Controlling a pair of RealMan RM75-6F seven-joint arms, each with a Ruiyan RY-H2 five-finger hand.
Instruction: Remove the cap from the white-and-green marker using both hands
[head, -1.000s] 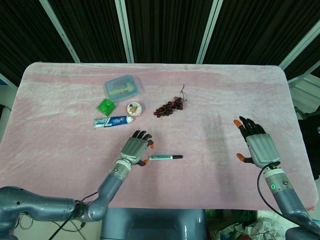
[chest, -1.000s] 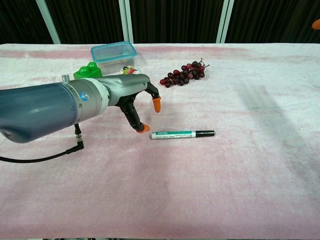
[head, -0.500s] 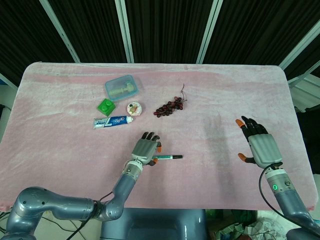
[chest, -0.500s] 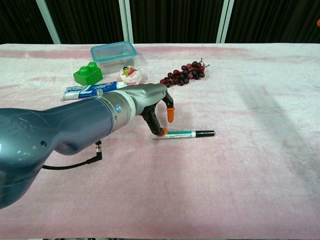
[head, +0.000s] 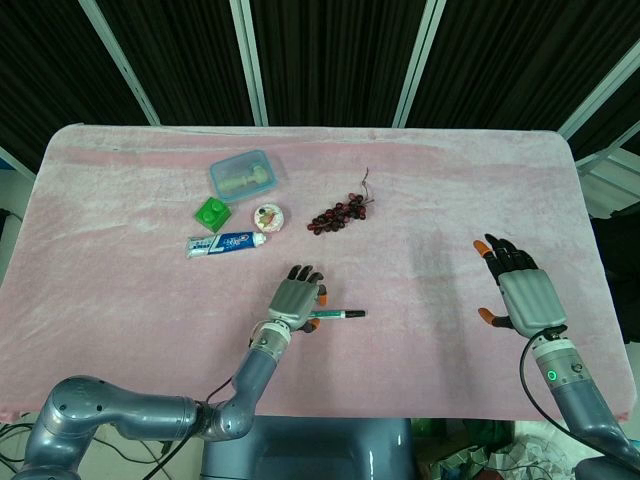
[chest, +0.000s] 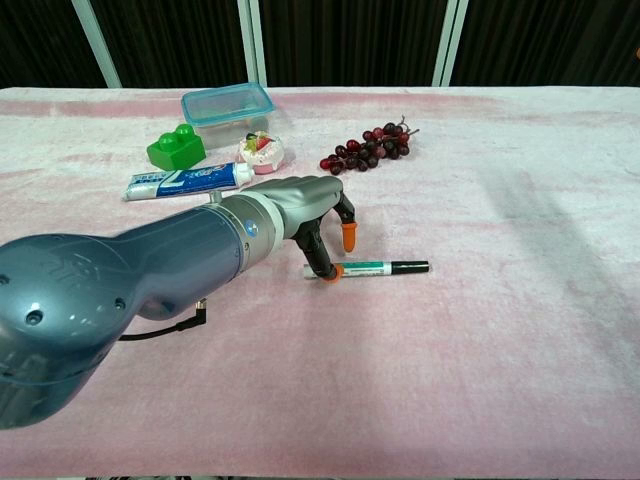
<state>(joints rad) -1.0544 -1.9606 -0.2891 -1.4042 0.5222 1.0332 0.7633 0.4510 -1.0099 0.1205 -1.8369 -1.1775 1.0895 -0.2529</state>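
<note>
Table (head: 120, 290): your pink-covered work surface; the marker lies near its front middle, well clear of the box, block, toothpaste and grapes further back.
Left hand (head: 297, 299): you have it over the marker's white-and-green end, fingers curled down, one orange tip at the barrel in the chest view (chest: 331, 271). I cannot tell whether it grips or only touches.
Right hand (head: 524, 294): spread, holding nothing, raised well apart from the marker at the table's right.
Marker (chest: 372, 267): flat on the cloth, lying left to right.
Cap (chest: 410, 267): the dark right end, not yet off, nothing on it.
Progress: early, by my reading. You need a firm left hold, then the right hand on the cap, then the pull.
</note>
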